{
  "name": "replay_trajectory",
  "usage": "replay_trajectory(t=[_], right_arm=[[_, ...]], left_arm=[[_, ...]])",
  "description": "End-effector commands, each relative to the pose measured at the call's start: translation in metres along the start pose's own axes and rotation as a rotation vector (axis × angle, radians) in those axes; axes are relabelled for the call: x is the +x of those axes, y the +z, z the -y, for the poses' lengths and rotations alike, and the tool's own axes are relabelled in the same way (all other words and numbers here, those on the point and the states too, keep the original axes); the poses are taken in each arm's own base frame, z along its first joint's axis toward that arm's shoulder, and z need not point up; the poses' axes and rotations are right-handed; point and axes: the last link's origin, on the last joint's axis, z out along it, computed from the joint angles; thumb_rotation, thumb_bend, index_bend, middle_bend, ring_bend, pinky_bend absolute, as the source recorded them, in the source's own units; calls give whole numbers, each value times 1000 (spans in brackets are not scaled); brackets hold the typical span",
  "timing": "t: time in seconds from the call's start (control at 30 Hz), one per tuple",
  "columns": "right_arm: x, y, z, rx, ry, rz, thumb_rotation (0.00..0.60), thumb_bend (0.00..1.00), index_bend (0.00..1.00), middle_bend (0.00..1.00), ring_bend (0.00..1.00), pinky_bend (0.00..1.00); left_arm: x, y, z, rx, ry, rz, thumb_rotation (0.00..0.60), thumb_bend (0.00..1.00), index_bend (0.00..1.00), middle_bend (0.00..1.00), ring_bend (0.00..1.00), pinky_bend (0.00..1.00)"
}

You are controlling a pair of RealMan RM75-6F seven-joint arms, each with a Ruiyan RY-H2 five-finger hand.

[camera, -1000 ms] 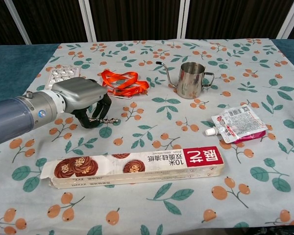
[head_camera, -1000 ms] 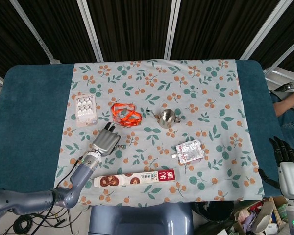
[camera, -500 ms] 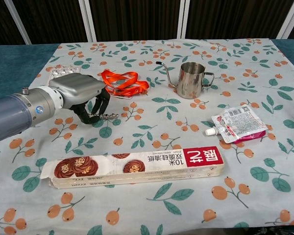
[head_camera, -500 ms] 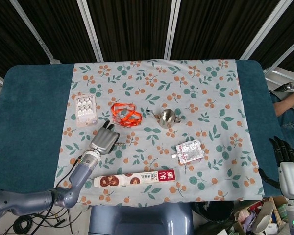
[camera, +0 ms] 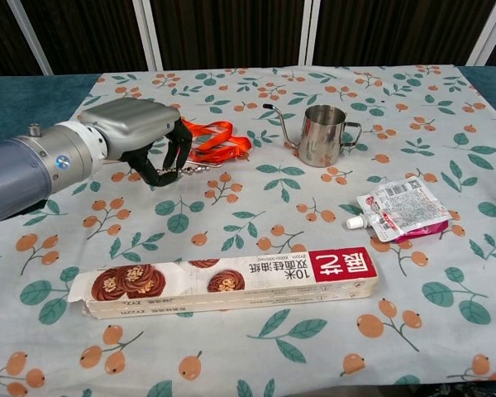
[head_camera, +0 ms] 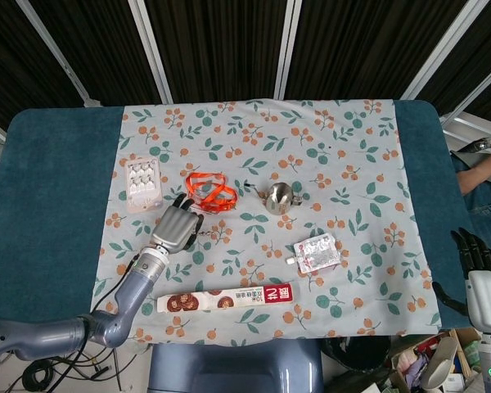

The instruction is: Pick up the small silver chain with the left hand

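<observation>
The small silver chain (camera: pixel 188 168) sticks out stiff and level as a short beaded strand, pinched in the curled fingers of my left hand (camera: pixel 140 136). That hand is raised off the floral cloth, just in front of the orange lanyard (camera: pixel 205 139). In the head view the left hand (head_camera: pixel 177 228) sits left of centre, with a bit of the chain (head_camera: pixel 203 232) showing at its right side. My right hand (head_camera: pixel 476 260) rests off the table at the lower right, with its dark fingers apart and nothing in them.
A silver pitcher (camera: pixel 323 134) stands at the back centre. A white and red pouch (camera: pixel 399 208) lies to the right, and a long cookie box (camera: pixel 231 282) lies in front. A blister pack (head_camera: pixel 143 183) lies to the left of the lanyard.
My left hand has closed on the chain and lifted it off the cloth, rising and moving back toward the lanyard. The right hand has not moved.
</observation>
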Motion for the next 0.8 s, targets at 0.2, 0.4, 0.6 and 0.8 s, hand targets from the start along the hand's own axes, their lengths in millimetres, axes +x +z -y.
replay_trajectory(t=[0.2,0.4,0.6,0.8], right_arm=[[0,0,0,-2,0,-2,600,149,42,40,74,150],[0,-1,1,-4,0,-3,600,149,42,39,73,150],[0,-1,1,-5,-2,-3,600,148,42,39,73,150],[0,-1,1,-7,-1,-1,600,148,41,39,73,150]], left_arm=[[49,-1,0,-58,-63,-105,600,442,574,568,162,113],[83,-2,-4,-99,-72,-184,600,442,576,568,162,120],[113,-1,-10,-115,-99,-254,600,441,577,568,162,125],[133,-4,-12,-120,-143,-287,600,442,577,569,162,127]])
